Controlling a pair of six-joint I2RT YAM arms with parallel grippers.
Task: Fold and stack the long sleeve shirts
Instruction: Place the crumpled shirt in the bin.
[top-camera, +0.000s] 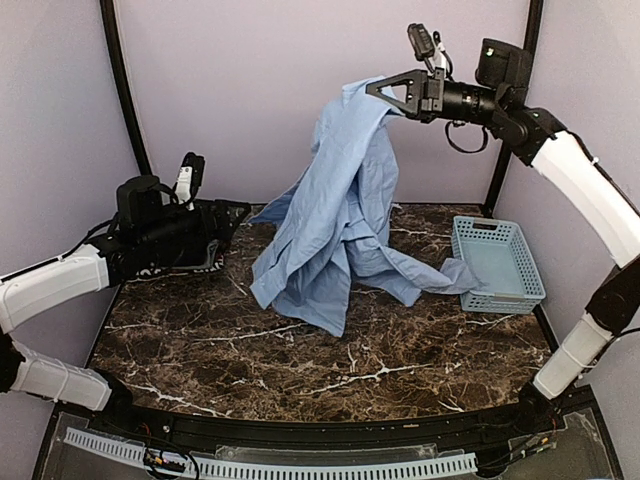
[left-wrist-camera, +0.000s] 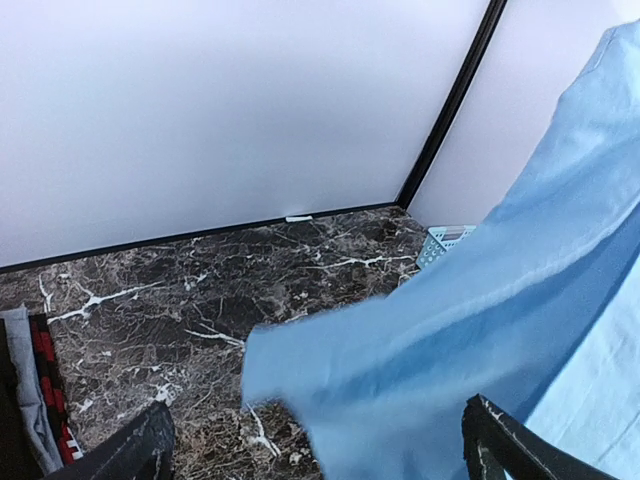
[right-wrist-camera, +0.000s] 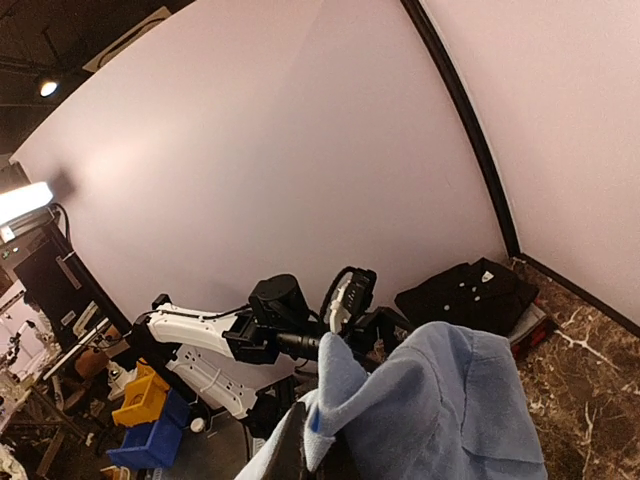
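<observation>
High above the dark marble-patterned surface (top-camera: 300, 370), the right fingers (top-camera: 380, 90) are clamped shut on a bunched fold of the large light blue collared cloth shirt (top-camera: 345, 190). The garment hangs from that single pinch. Its lower part hangs spread above the surface, and one sleeve trails right to touch the pale blue plastic lattice basket (top-camera: 510, 262). The left fingers (top-camera: 232, 215) stand fully spread and empty, just beside the shirt's left hem; in the wrist view the cloth shows ahead of them. The black button-front cloth shirt (right-wrist-camera: 470, 295) lies at the back left, near the left arm; whether it is folded cannot be told.

Risks noted: the hold is on a crumpled bunch, not a seam or shoulder, so the cloth could slip free if lifted or swung. The trailing sleeve could snag the basket and drag it. Should the left fingers close on the wrong layer, the shirt would spread twisted and spoil the fold
</observation>
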